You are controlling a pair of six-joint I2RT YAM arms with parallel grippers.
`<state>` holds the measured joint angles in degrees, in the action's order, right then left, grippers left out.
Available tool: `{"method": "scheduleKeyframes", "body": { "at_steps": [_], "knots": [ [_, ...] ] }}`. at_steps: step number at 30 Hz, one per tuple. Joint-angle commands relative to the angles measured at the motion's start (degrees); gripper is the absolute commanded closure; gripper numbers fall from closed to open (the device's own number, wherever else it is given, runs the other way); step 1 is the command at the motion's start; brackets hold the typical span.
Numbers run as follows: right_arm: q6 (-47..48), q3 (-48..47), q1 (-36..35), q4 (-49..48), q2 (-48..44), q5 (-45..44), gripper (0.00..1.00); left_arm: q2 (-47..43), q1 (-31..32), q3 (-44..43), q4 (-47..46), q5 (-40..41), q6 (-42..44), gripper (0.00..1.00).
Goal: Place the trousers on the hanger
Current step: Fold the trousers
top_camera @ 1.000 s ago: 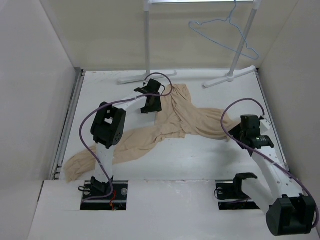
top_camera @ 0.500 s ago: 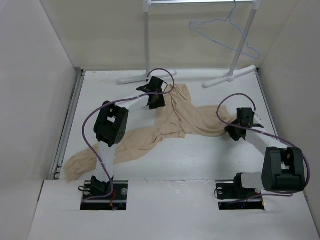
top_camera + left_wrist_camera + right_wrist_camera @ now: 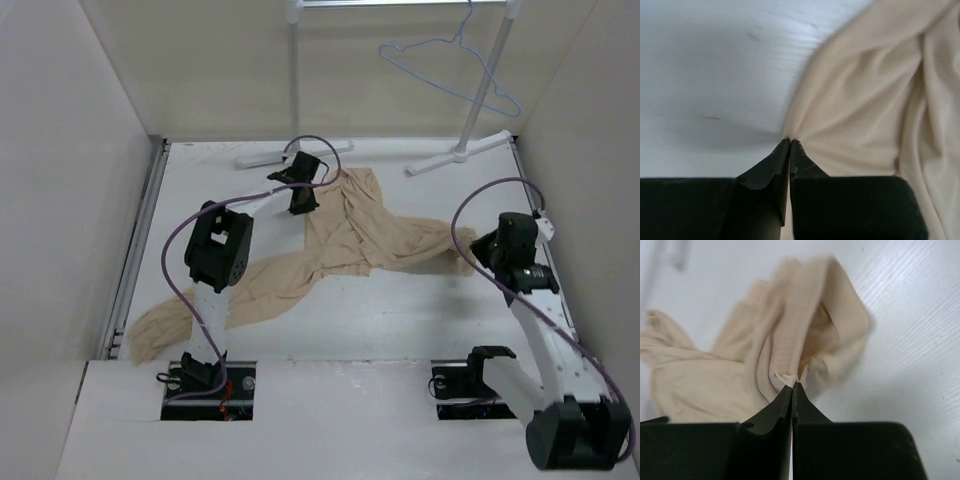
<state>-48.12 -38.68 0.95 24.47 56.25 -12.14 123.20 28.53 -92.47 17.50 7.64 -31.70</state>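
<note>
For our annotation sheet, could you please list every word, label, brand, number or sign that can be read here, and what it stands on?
None: no view shows readable text.
The trousers, the light-blue wire hanger, the white garment rack and the table bear no print.
Any marking at the left arm's base is too small to read.

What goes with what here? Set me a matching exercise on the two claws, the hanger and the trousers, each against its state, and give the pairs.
Things:
1. left claw
2. right claw
3. hanger
4. trousers

States:
A. lies crumpled on the table
B. hangs from the white rack, nothing on it
C. shut on a flat fabric edge, toward the rack
D. shut on a bunched fabric end, at the table's right side

Pairs: 1-C, 2-D, 3-B, 4-A.
</note>
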Motion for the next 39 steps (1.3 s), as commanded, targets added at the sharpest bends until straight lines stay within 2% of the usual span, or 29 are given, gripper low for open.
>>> {"method": "scheduleKeyframes", "body": {
  "at_steps": [1,6,12,17,20,24,26,27,28,29,31,33,35,37,39],
  "knots": [
    [1.53,-4.74,-0.55,11.28,-11.48,-1.93,0.96,-11.64,-6.68,1.66,0.08,10.36,1.12,1.0],
    [2.15,-11.75,1.82,22.45,-23.36,0.97,0.97,-25.0,-15.65,1.51,1.22,21.97,1.64,1.0],
    [2.33,-19.59,2.17,26.69,-26.89,5.55,0.97,-30.38,-19.52,-6.22,1.67,30.49,6.82,0.97],
    [1.89,-17.92,3.14,16.69,-19.71,7.04,0.97,-19.78,-21.72,-19.47,2.1,31.39,14.55,0.95],
    [1.27,-21.87,3.31,11.85,-12.85,5.91,0.97,-12.92,-23.04,-27.83,3.33,29.11,17.11,0.92],
    [0.83,-28.72,5.85,6.66,0.49,1.86,0.97,-10.43,-22.96,-28.21,1.31,26.73,16.94,0.74],
    [-0.3,-32.06,7.61,4.9,7.7,1.51,0.97,-10.52,-21.38,-27.25,1.4,26.37,17.38,0.53],
    [-0.83,-32.86,8.32,3.41,11.3,0.29,0.97,-11.3,-20.5,-26.02,1.75,26.29,17.55,0.38],
    [-1.19,-33.48,8.67,2.61,14.56,-0.25,0.97,-12.27,-19.88,-24.79,2.01,26.2,17.55,0.31],
    [-1.62,-33.83,8.85,2.25,17.29,-0.43,0.94,-14.19,-18.92,-22.08,2.1,26.29,17.29,0.27],
    [-1.8,-33.57,9.03,0.85,20.64,-0.78,0.83,-19.81,-16.2,-13.58,1.49,26.81,16.94,0.27],
    [-1.1,-32.87,9.29,-0.03,22.94,-0.08,0.51,-26.67,-13.3,-3.02,0.88,27.95,15.36,0.28],
    [-0.23,-30.77,9.47,-0.38,21.37,0.45,0.35,-33.78,-10.75,7.34,0.61,29.88,13.08,0.28],
    [0.56,-26.47,9.2,-2.05,17.16,-0.16,0.27,-40.02,-9.77,15.87,2.53,30.15,10.01,0.28],
    [0.48,-21.38,7.54,-3.28,12.77,-0.77,0.24,-45.13,-10.47,22.3,6.3,30.24,6.15,0.28]
  ]
}}
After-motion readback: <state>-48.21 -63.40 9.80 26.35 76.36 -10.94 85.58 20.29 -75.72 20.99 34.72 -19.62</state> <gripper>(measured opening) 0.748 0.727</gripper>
